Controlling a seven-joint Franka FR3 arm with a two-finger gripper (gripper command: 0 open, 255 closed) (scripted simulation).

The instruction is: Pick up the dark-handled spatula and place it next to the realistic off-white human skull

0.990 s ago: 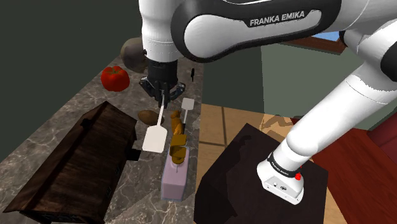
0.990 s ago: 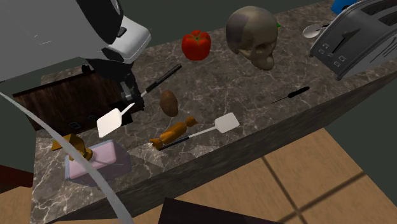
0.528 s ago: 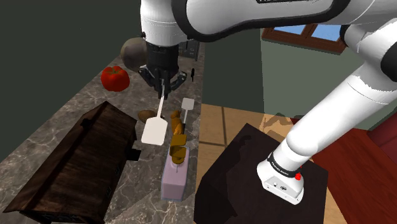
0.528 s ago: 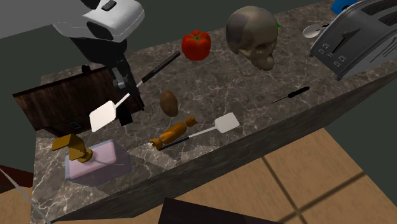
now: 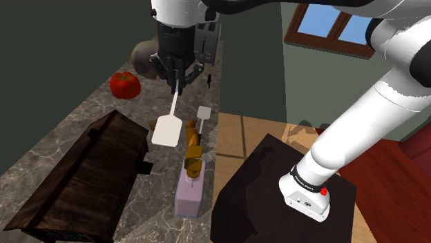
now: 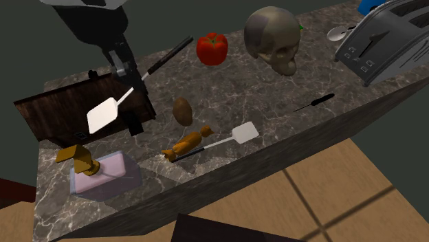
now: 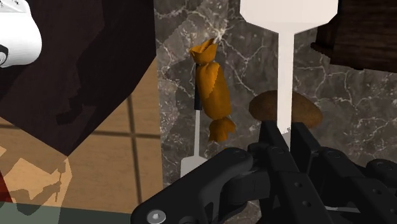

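The marble counter (image 6: 265, 96) spread wide, and the white arm (image 5: 359, 123) reached over it from its stand. A dark wooden box (image 5: 76, 179) sat at the shoulder view's left, a toaster (image 6: 385, 38) at the second exterior view's far right. The grey-tan skull (image 6: 273, 47) sat left of the toaster. The black gripper (image 5: 175, 84) was pinched tight on the spatula (image 6: 104, 115): white blade tilted down, dark handle jutting beyond the fingers, up off the stone, well apart from the skull. A tomato (image 6: 212, 48) lay beside the skull. Below the gripper lay a potato (image 7: 306, 111) and an orange candy (image 7: 212, 89).
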